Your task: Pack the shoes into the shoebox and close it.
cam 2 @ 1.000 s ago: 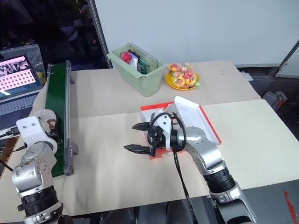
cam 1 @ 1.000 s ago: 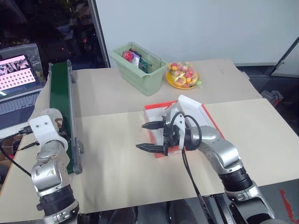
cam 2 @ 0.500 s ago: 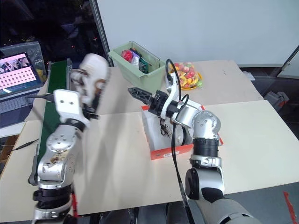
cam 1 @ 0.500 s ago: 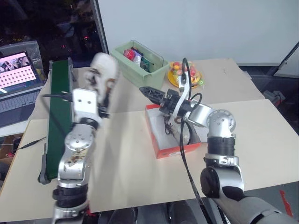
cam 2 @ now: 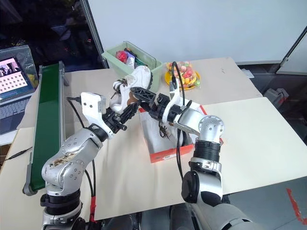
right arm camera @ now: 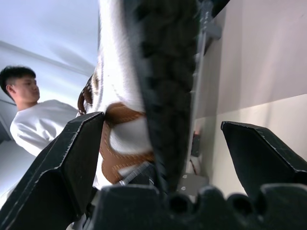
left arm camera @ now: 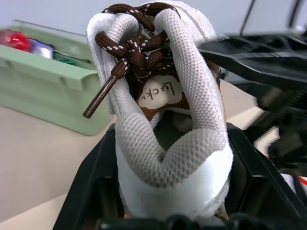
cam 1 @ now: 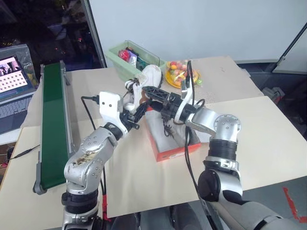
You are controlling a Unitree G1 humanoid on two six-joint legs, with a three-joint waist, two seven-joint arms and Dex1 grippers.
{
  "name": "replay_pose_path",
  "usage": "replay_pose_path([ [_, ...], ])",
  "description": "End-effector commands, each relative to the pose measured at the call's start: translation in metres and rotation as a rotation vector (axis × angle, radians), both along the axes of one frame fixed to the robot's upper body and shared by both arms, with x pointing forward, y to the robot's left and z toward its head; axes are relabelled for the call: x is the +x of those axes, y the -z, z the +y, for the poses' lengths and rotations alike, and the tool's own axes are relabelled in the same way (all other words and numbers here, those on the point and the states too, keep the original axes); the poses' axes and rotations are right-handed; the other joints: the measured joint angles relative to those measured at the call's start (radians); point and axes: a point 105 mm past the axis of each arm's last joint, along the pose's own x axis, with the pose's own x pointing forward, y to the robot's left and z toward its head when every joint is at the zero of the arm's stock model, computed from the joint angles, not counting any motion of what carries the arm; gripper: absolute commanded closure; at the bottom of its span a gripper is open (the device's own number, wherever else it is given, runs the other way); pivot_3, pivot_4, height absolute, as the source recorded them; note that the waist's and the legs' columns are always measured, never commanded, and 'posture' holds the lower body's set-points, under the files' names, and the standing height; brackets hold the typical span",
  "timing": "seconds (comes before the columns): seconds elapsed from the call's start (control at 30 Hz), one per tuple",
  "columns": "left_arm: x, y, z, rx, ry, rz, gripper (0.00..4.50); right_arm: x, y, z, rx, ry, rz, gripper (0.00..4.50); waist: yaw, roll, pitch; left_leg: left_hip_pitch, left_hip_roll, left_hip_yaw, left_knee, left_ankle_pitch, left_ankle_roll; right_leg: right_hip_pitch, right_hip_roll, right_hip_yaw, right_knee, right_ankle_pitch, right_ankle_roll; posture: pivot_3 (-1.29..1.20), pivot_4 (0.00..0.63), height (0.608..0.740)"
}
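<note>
Beige boards cover the worktop (cam 1: 268, 139), with a white wall behind it. In the left eye view, the red shoebox (cam 1: 165, 139) sits in the middle of the worktop. Over its far end, the left end effector (cam 1: 135, 113) holds up a white shoe (cam 1: 146, 81). The right end effector (cam 1: 153, 93) is right beside that shoe, spread wide apart. A pale green bin (cam 1: 122, 62) and a yellow plate of candy (cam 1: 178, 75) sit at the back. A long green conveyor (cam 1: 50, 124) lies on the left, next to a laptop (cam 1: 14, 88).

The right eye view shows the same things, with the shoe (cam 2: 134, 86) up between the two arms.

In the left wrist view, the black fingers (left arm camera: 88, 191) pinch the shoe (left arm camera: 168, 129) at its heel. Brown laces (left arm camera: 129, 48) are tied on it.

In the right wrist view, the shoe's dark sole (right arm camera: 163, 86) stands between the two fingers (right arm camera: 261, 153), which are far apart. A person in a white shirt (right arm camera: 33, 129) is behind.
</note>
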Motion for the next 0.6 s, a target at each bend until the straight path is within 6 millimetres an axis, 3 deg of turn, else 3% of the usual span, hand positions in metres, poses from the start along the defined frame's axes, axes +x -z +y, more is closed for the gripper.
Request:
replay_pose_path([
  [0.03, -0.0086, -0.0182, -0.0118, -0.003, 0.068, -0.08, 2.12, -0.001, -0.025, 0.0006, 0.026, 0.019, -0.082, 0.0, 0.002, 0.0, 0.0, 0.0, 0.0, 0.0, 0.0, 0.0, 0.0, 0.0, 0.0, 0.0, 0.0, 0.0, 0.0, 0.0, 0.15, 0.74],
  [0.17, -0.0067, -0.0189, -0.011, -0.004, 0.058, -0.082, 2.12, 0.0001, -0.0268, 0.0008, 0.024, 0.038, -0.083, 0.0, 0.002, 0.0, 0.0, 0.0, 0.0, 0.0, 0.0, 0.0, 0.0, 0.0, 0.0, 0.0, 0.0, 0.0, 0.0, 0.0, 0.15, 0.74],
  [0.2, -0.0059, -0.0193, -0.0106, -0.005, 0.055, -0.083, 2.19, 0.0008, -0.0265, 0.0001, 0.019, 0.046, -0.083, 0.51, 0.002, 0.0, 0.0, 0.0, 0.0, 0.0, 0.0, 0.0, 0.0, 0.0, 0.0, 0.0, 0.0, 0.0, 0.0, 0.0, 0.15, 0.74],
  [0.47, -0.0034, -0.018, -0.0113, 0.017, 0.048, -0.083, 2.19, 0.0006, -0.0259, 0.0008, 0.008, 0.051, -0.088, 3.07, 0.003, 0.0, 0.0, 0.0, 0.0, 0.0, 0.0, 0.0, 0.0, 0.0, 0.0, 0.0, 0.0, 0.0, 0.0, 0.0, 0.15, 0.74],
  [0.53, -0.0029, -0.0161, -0.0115, 0.039, 0.048, -0.083, 2.19, -0.0006, -0.0267, 0.0021, 0.007, 0.043, -0.095, 3.6, 0.003, 0.0, 0.0, 0.0, 0.0, 0.0, 0.0, 0.0, 0.0, 0.0, 0.0, 0.0, 0.0, 0.0, 0.0, 0.0, 0.15, 0.74],
  [0.6, -0.0024, -0.0138, -0.0121, 0.057, 0.049, -0.082, 2.19, -0.0009, -0.0271, 0.0025, 0.005, 0.042, -0.1, 3.6, 0.003, 0.0, 0.0, 0.0, 0.0, 0.0, 0.0, 0.0, 0.0, 0.0, 0.0, 0.0, 0.0, 0.0, 0.0, 0.0, 0.15, 0.74],
])
